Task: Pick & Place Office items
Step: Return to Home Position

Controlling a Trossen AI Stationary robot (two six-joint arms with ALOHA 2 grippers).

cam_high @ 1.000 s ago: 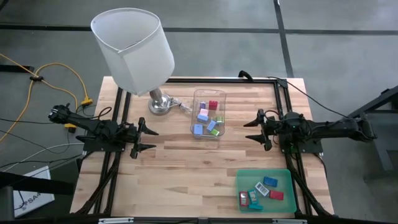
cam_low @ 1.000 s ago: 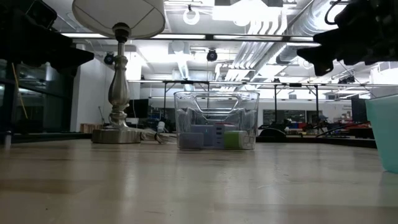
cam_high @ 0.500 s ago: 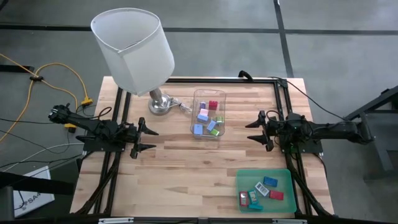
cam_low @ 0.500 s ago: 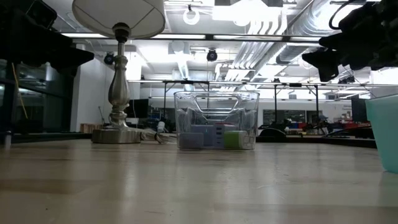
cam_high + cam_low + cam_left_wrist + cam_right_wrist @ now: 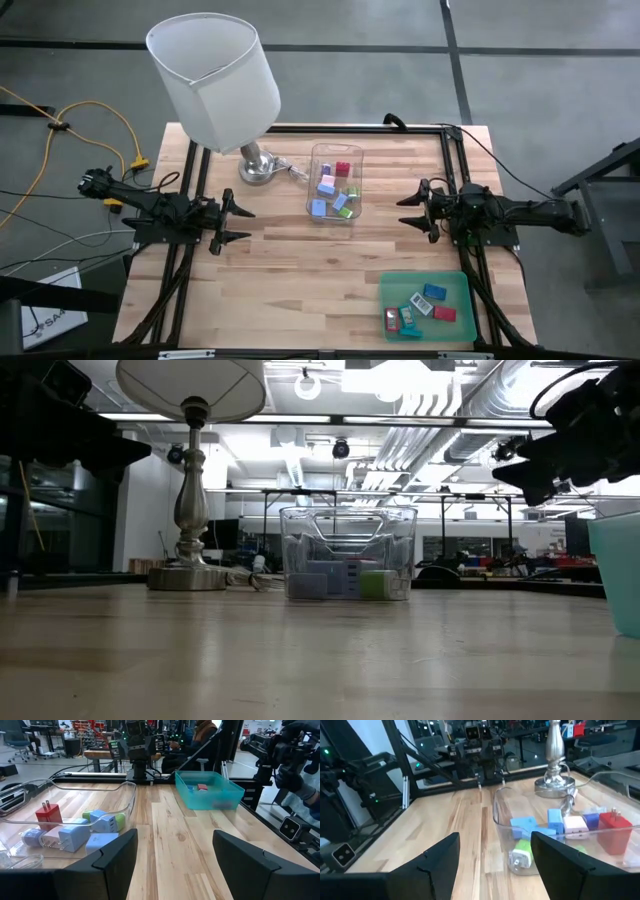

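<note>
Your right gripper (image 5: 400,211), spread and empty like the left gripper (image 5: 248,224) across the bench (image 5: 290,290), is the nearer to the office items (image 5: 433,293) lying in the green tray (image 5: 425,275) just beside its arm, the others resting in the clear box (image 5: 312,180) between both grippers.

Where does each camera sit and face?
High: overhead, straight down on wooden table; both arms, left gripper, right gripper open.
Low: tabletop height, level toward clear plastic box; arms at top corners.
Left wrist: faces flat teal tray past own fingers.
Right wrist: faces silver lamp base past own fingers.
Shared: all see the box.
</note>
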